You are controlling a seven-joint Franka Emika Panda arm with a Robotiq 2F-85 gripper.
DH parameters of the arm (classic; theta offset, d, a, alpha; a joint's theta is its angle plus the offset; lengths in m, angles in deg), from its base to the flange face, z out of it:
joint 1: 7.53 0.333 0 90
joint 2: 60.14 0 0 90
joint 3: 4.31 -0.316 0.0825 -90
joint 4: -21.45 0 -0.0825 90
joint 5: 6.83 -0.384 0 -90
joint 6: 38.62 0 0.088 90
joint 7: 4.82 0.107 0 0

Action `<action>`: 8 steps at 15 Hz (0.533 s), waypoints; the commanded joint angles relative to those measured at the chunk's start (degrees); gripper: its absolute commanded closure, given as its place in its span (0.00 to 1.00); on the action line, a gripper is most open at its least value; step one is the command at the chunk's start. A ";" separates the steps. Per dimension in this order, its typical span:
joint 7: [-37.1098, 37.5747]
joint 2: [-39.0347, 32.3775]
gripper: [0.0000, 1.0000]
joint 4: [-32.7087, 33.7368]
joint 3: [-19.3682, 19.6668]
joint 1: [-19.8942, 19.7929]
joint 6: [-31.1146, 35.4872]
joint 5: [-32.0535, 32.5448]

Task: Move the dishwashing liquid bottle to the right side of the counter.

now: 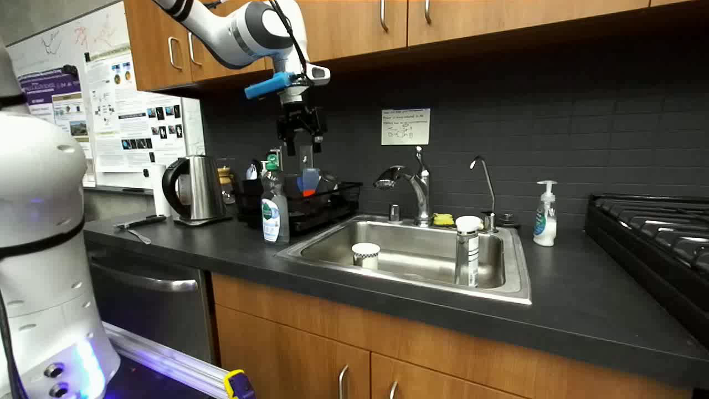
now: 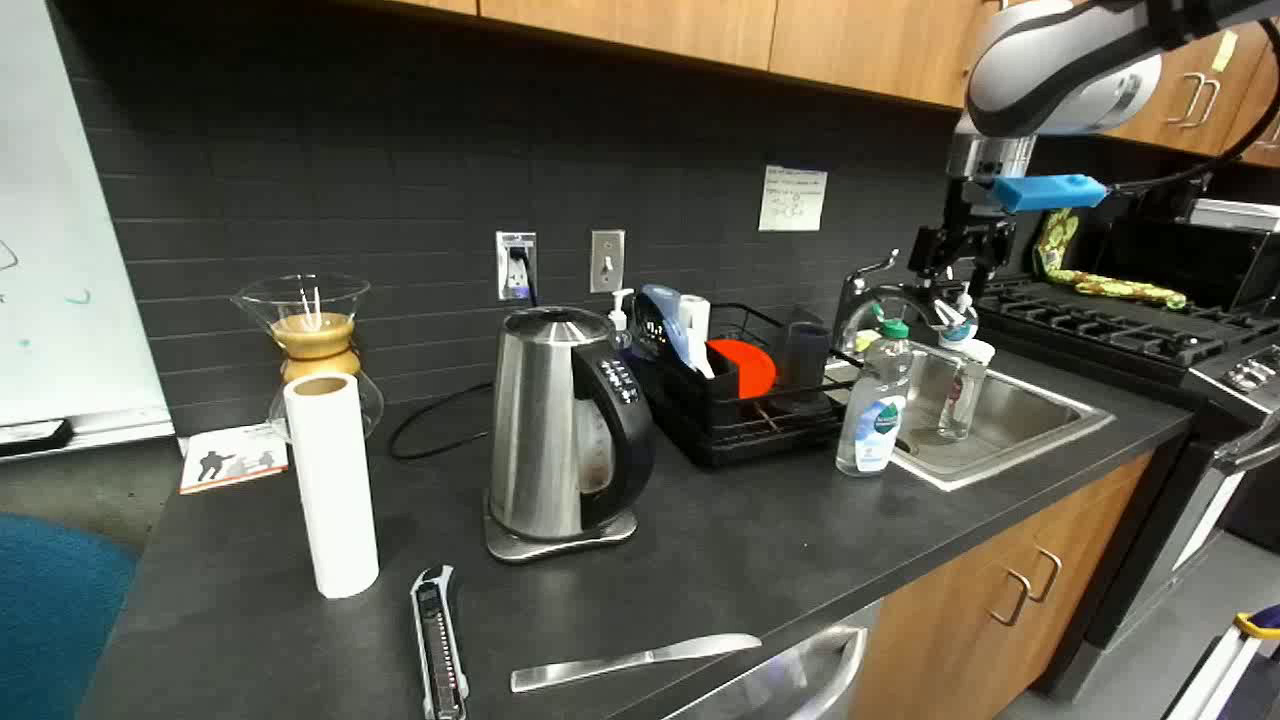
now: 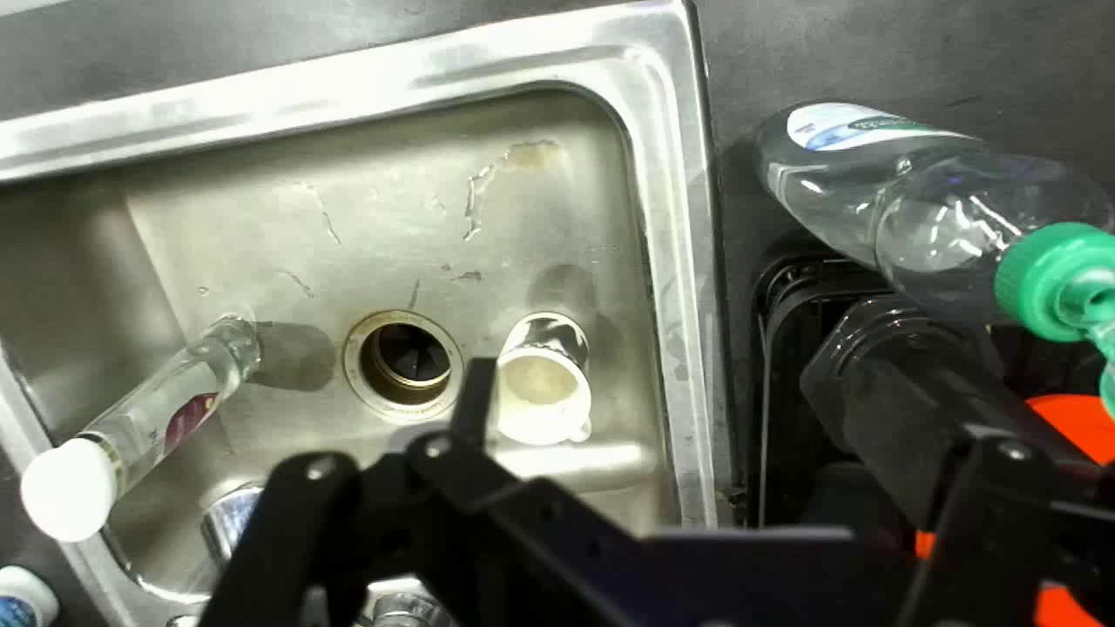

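Note:
The dishwashing liquid bottle, clear with a green cap and a blue-and-white label, stands upright on the dark counter (image 1: 587, 310), left of the sink in an exterior view (image 1: 274, 208). It also shows in an exterior view (image 2: 875, 425) and, leaning by perspective, at the right of the wrist view (image 3: 923, 205). My gripper (image 1: 304, 147) is open and empty, pointing down, above the dish rack and sink area and higher than the bottle cap. It also shows in an exterior view (image 2: 957, 277) and at the bottom of the wrist view (image 3: 723, 453), apart from the bottle.
A black dish rack (image 1: 352, 194) stands behind the bottle. A steel kettle (image 1: 207, 188) is farther left. The sink (image 1: 515, 266) holds a cup (image 1: 366, 256) and a tall clear bottle (image 1: 468, 252). A faucet (image 1: 424, 194), pump soap bottle (image 1: 545, 219) and stove (image 1: 653, 238) lie right.

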 commanded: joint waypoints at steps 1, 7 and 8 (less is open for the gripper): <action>0.01 -0.02 0.00 0.12 0.16 0.17 -0.15 0.03; -1.65 0.54 0.00 -0.22 0.94 0.05 -0.06 -0.63; -2.80 0.65 0.00 -0.13 1.71 0.09 -0.38 -2.16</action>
